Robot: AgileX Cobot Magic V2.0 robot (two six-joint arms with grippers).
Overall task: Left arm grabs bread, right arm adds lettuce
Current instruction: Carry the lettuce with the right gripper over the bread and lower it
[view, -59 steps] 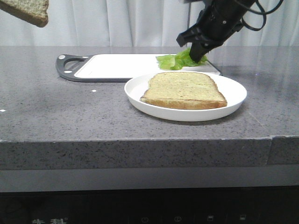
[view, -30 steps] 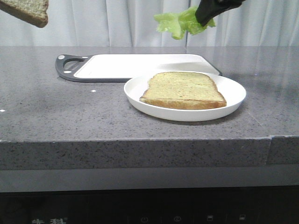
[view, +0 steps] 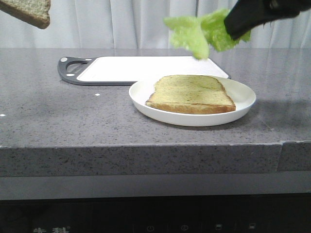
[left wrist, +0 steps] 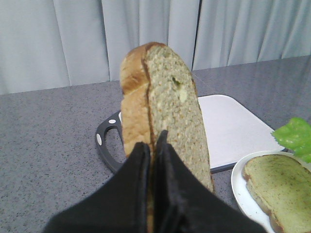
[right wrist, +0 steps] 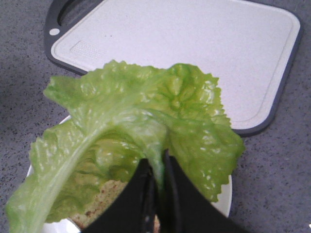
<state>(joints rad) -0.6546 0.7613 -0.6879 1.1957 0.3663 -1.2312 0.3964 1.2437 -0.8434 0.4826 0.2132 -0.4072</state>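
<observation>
Grey counter (view: pixel 73 121) bears cutting board (view: pixel 141 68) (white), plate (view: pixel 243 104).

kitchen-style mock-up, likely a test bench. grey speckled stone countertop (view: pixel 73 116) with a thick front edge. white cutting board (view: pixel 146 68) with dark rim and handle lies on it, a white plate (view: pixel 243 104) holding a bread slice (view: pixel 190 93) just in front. pale pleated curtain (view: pixel 121 24) closes off the back. below the counter, a dark appliance panel (view: pixel 155 225) with small printed icons.

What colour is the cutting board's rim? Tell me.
Dark grey around a white face: cutting board, clearest in the right wrist view.
</observation>
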